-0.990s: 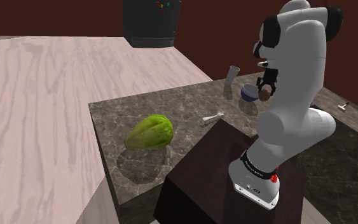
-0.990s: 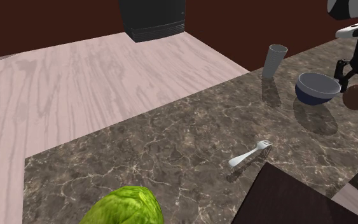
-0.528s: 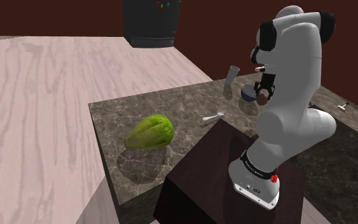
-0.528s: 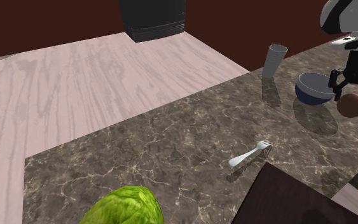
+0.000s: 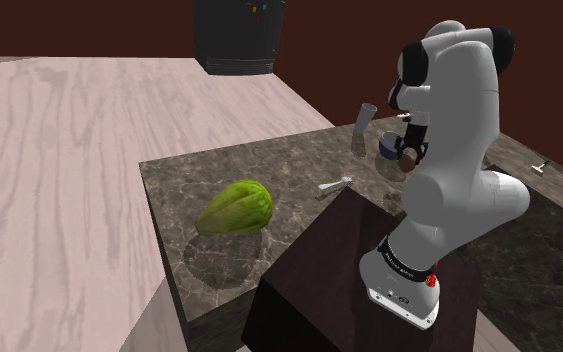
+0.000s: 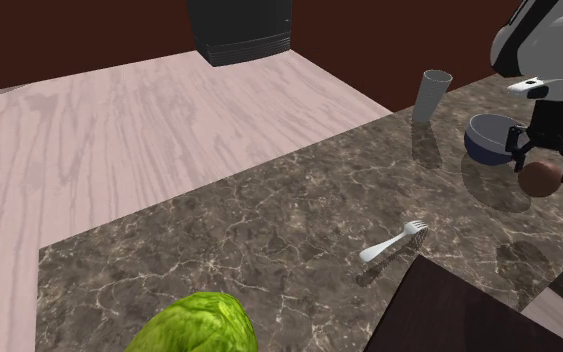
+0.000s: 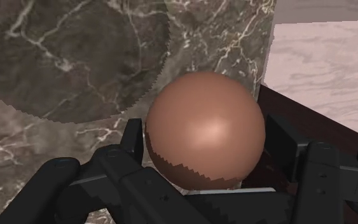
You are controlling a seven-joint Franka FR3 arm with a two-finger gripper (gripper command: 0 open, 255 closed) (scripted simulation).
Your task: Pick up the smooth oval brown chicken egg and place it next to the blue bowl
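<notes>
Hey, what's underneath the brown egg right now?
The egg, clasped in the gripper, hangs over the dark marble counter beside the blue bowl. The patch of counter straight below is covered by the egg itself in the wrist view.

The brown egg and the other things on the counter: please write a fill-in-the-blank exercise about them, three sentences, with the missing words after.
1. The brown egg is clasped between the two black ____ of the gripper.
2. The bowl close beside the egg is ____ in colour.
3. A white ____ lies on the marbled counter, between the green lettuce and the bowl.

Missing words: fingers; blue; fork.
</notes>
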